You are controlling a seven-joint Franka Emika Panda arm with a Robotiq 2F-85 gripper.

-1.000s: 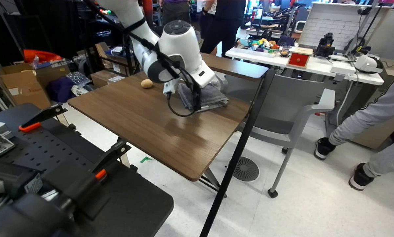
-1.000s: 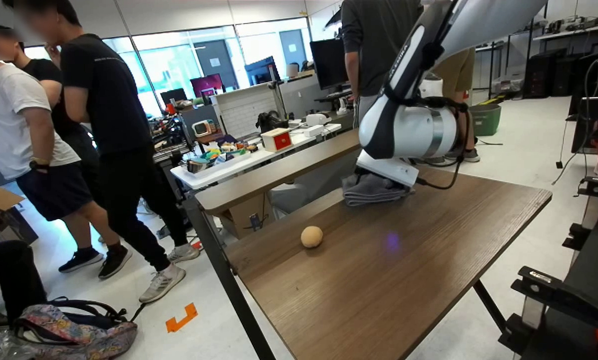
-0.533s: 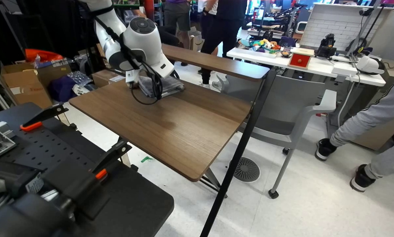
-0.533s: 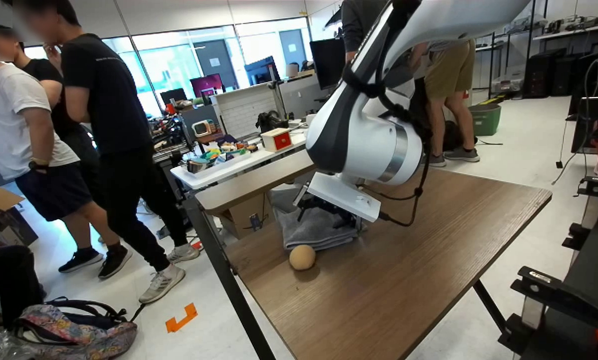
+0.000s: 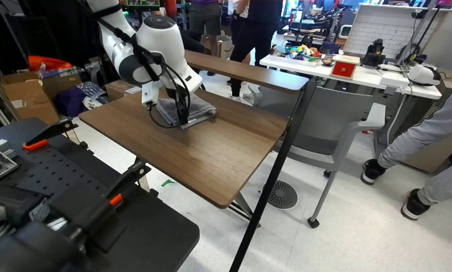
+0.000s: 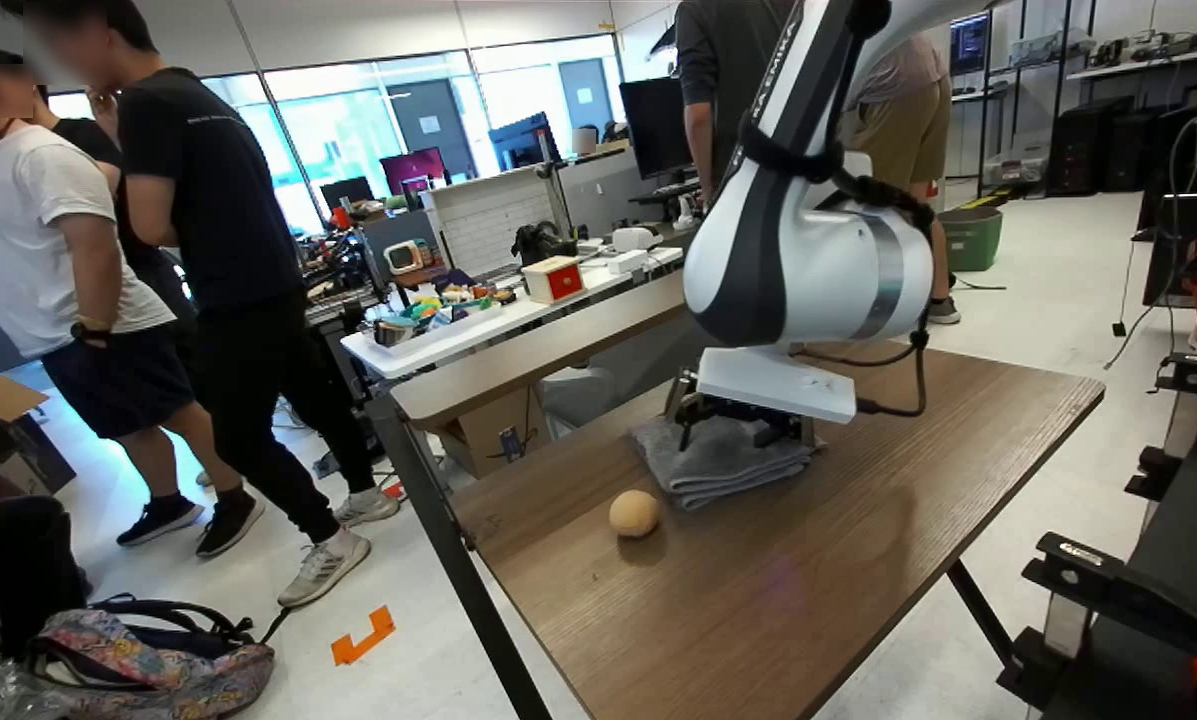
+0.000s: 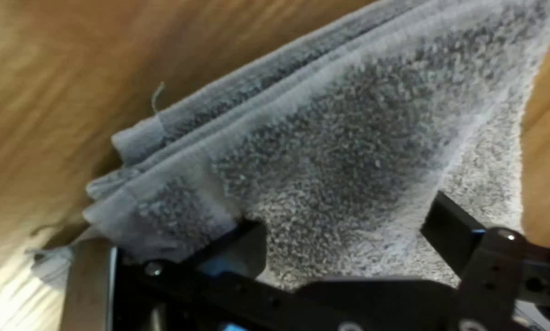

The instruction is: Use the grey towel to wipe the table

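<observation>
The grey towel (image 6: pixel 733 478) lies folded in rumpled layers on the dark brown table (image 6: pixel 788 610). It also shows beneath the arm in an exterior view, where the towel (image 5: pixel 204 105) sits on the far part of the table (image 5: pixel 226 155). My gripper (image 6: pixel 738 430) points down onto its top. In the wrist view the gripper (image 7: pixel 346 230) is open. Its black fingers (image 7: pixel 454 230) stand wide apart on the towel (image 7: pixel 348 119), with flat cloth between them, not pinched. Whether the tips press into the fabric is hard to tell.
A small round tan object (image 6: pixel 634 513) rests on the table, just beside a towel corner. A raised wooden plank (image 6: pixel 558 345) runs along one table edge. A grey chair (image 5: pixel 327 124) and a black cart (image 5: pixel 146 223) with clamps stand close to the table.
The towel slid along the table with the gripper, toward the tan object, then partly back. The tan object shifted a little. The jaws stayed wide apart.
</observation>
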